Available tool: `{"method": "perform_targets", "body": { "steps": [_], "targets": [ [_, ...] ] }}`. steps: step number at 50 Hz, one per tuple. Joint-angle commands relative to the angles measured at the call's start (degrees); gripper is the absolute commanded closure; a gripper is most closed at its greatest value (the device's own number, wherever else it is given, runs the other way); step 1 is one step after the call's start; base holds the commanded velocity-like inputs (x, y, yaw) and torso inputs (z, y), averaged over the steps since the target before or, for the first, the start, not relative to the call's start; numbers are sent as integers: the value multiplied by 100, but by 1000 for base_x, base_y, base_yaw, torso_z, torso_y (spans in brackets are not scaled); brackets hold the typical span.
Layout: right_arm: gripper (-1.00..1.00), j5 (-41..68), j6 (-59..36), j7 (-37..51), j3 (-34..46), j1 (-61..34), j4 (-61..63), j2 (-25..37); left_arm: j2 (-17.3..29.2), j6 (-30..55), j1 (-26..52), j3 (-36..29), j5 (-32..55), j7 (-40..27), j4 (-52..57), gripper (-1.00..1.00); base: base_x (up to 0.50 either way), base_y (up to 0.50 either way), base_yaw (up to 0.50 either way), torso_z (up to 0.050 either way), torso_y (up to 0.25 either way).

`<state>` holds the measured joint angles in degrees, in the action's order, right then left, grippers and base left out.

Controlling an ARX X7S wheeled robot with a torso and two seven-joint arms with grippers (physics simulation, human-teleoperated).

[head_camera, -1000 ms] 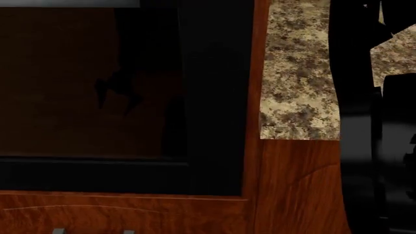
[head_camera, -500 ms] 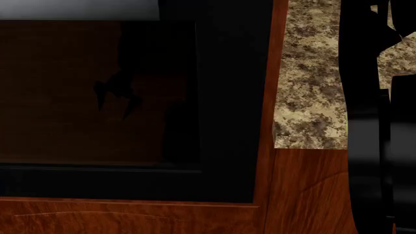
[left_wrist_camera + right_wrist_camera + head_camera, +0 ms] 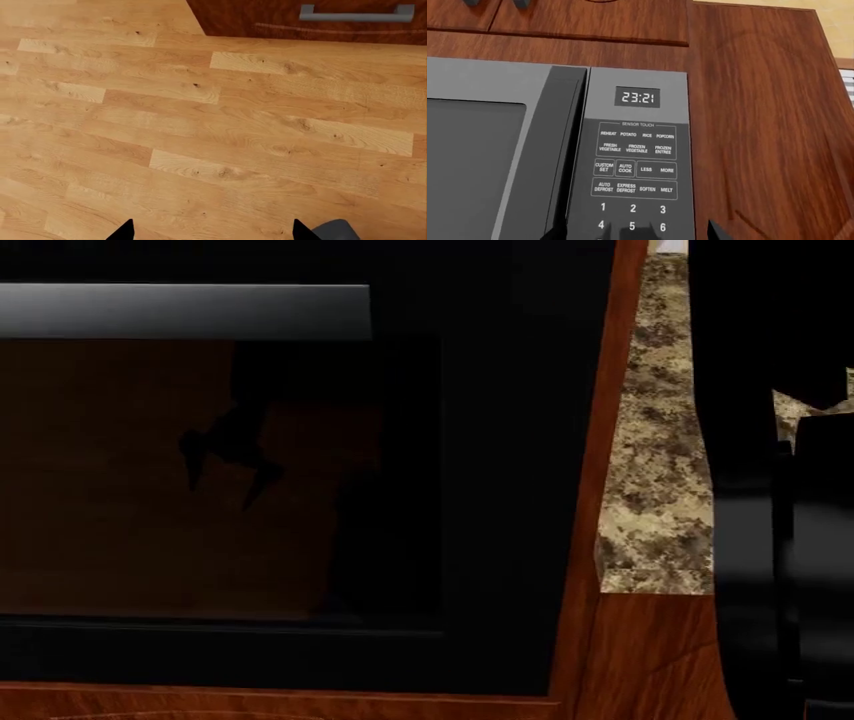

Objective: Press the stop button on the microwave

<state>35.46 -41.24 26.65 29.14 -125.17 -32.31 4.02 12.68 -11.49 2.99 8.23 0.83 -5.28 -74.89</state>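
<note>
Dark wood cabinet panels [image 3: 760,100] surround the microwave [image 3: 507,150], which the right wrist camera sees from close by. Its control panel [image 3: 635,165] is directly in front of the right gripper [image 3: 630,235], with a display [image 3: 638,97] showing 23:21 and number keys nearest to the fingertips. A stop button is not visible in this view. Only two dark tips of the right gripper show, set wide apart. The left gripper [image 3: 212,235] points down at a light wooden floor [image 3: 200,140], its tips also spread apart, with a cabinet handle [image 3: 355,13] far ahead of it. From the head view, a dark glass appliance door [image 3: 214,480] fills most of the picture, beside a strip of speckled granite counter [image 3: 654,490].
</note>
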Motion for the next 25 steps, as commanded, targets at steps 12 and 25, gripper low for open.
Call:
{"method": "perform_targets", "body": {
  "steps": [12,25],
  "targets": [
    [-100,65,38,25,60,86,-48,69,-5,1,-6,-2,1,1,-11,-100,0,0,0,50,0],
    [-100,25,120,79,155,177,70,121,-5,1,-6,-2,1,1,-11,-100,153,0,0,5,0]
  ]
}}
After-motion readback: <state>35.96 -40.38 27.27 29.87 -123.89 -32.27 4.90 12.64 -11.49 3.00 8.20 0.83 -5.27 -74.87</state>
